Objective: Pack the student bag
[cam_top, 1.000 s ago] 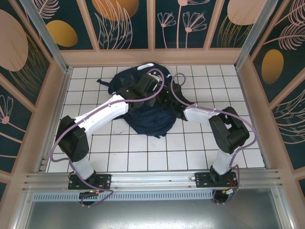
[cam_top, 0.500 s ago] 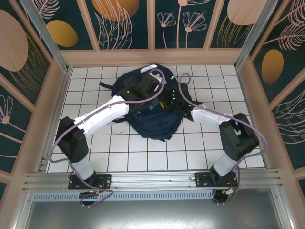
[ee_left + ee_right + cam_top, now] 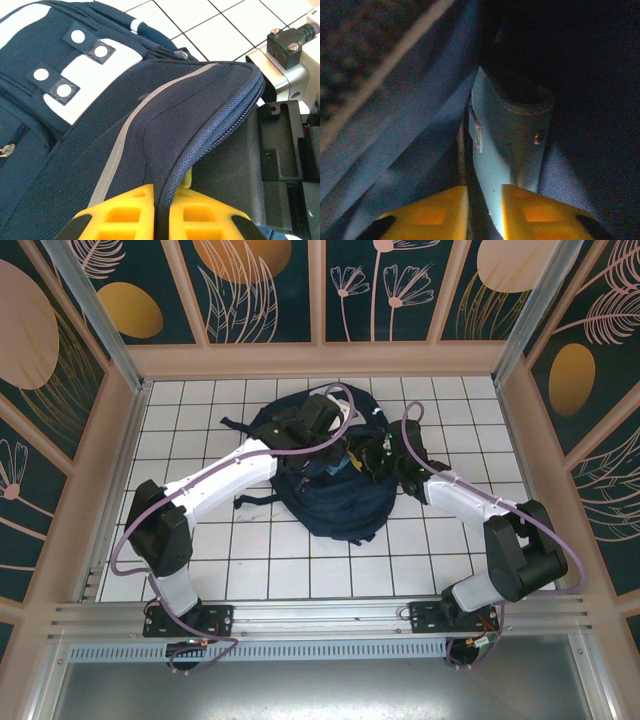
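**Top view.** A large navy-blue fabric backpack with thin white stripes, the student bag [image 3: 335, 502], lay on the white tiled table [image 3: 250, 570], just toward 12 o'clock of the table's centre. Its black straps [image 3: 255, 499] trailed at its 9 o'clock side. The white-and-black left arm [image 3: 215, 485] reached from its base at 7 o'clock toward 1 o'clock. The right arm [image 3: 470, 502] reached from its base at 5 o'clock toward 11 o'clock. Both wrists lay close beside each other over the bag's 12 o'clock half.

**Left wrist view.** The left gripper [image 3: 162, 207] was closed on the student bag. A zippered navy edge, bordered by a grey stripe, ran from 2 o'clock down to 6 o'clock and was pinched between the two yellow fingers [image 3: 125, 212]. Light grey patches [image 3: 62, 107] with black tabs and white studs lay at 10 o'clock. A black and white machine housing [image 3: 280, 150] stood just beside the zippered edge at 3 o'clock. Bare tiles showed at 12 o'clock.

**Right wrist view.** The right gripper [image 3: 484, 205] sat in dim light amid the bag's navy fabric. Its fingers stood close together. A pale blue-grey pouch inside the bag ran from the centre down to 6 o'clock beyond the narrow gap and was not gripped.
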Motion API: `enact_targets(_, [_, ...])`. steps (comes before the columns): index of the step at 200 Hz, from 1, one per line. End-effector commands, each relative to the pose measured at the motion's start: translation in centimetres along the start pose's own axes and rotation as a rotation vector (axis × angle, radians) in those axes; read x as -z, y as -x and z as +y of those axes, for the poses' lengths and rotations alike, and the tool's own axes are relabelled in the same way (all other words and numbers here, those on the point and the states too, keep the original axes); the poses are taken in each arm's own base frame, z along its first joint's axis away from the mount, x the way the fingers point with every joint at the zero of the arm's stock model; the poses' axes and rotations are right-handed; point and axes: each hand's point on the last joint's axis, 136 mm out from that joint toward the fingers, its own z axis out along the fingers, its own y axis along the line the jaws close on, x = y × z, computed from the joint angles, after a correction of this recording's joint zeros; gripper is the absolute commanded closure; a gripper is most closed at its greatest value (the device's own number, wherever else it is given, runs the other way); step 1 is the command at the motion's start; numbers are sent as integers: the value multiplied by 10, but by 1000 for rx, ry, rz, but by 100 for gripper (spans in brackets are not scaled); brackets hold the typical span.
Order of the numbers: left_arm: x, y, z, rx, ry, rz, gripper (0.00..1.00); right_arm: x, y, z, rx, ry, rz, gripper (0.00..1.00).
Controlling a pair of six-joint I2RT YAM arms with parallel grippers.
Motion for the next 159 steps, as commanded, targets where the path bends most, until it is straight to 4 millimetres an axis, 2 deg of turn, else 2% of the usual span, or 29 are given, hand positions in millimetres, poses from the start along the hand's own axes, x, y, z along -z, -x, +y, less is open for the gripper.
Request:
enact_targets(1, [5, 42, -10, 35, -67, -127, 89, 6, 6, 24, -3, 42, -16, 83])
enact_targets(25, [-1, 40, -10, 43, -67, -122, 89, 16, 11, 22, -21, 6, -44, 85])
enact_targets(49, [-5, 44, -10, 59, -66, -132, 88, 25, 7, 4, -36, -38, -36, 86])
enact_targets(66, [-8, 44, -14, 64, -90, -126, 84, 36, 4, -12, -18, -76, -39, 77])
enact_targets(84, [-9, 39, -21, 68, -135, -95, 66, 54, 8, -28, 10, -120, -72, 67])
enact_targets(99, [-3, 37, -19, 67, -140, -82, 49, 72, 16, -43, 28, -165, -123, 62])
enact_targets(117, [7, 34, -9, 104, -156, -84, 39, 95, 27, -56, 65, -217, -209, 55])
enact_targets(133, [18, 31, 5, 168, -173, -100, 32, 113, 35, -59, 135, -249, -281, 46])
enact_targets(139, [17, 26, 13, 203, -168, -98, 31, 118, 36, -56, 161, -247, -296, 45])
enact_targets(144, [29, 29, 20, 229, -167, -123, 30, 120, 36, -54, 182, -245, -302, 44])
enact_targets(159, [39, 21, 44, 313, -134, -148, 25, 119, 31, -43, 250, -223, -275, 42])
